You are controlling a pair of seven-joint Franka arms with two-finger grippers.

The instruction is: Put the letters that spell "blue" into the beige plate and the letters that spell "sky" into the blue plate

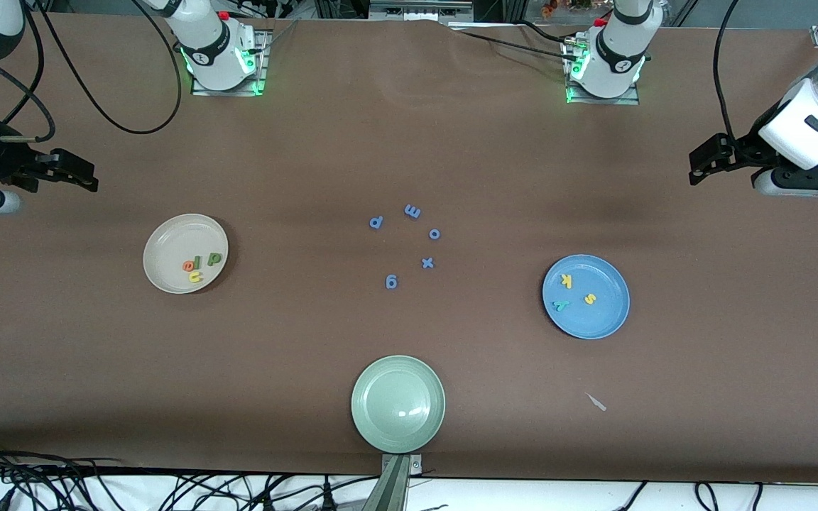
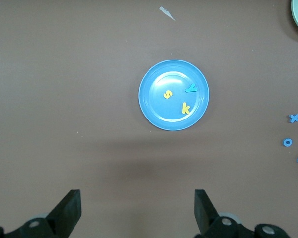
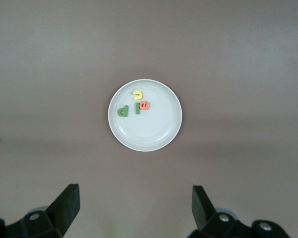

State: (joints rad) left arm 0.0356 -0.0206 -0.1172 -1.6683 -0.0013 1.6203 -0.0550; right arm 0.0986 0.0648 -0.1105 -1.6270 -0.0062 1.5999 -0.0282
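from my right wrist view i note the beige plate (image 3: 154,134) on the table (image 3: 238,59), holding green b (image 3: 123,111), green l (image 3: 137,109), orange e (image 3: 145,105), yellow u (image 3: 137,94). right gripper (image 3: 134,210) fingers spread wide, empty.

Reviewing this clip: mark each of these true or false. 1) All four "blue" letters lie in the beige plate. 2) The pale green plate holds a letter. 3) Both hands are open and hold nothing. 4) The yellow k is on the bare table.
1) True: the four letters lie in the beige plate.
2) False: the pale green plate holds nothing.
3) True: left hand, right hand.
4) False: the yellow k lies in the blue plate.
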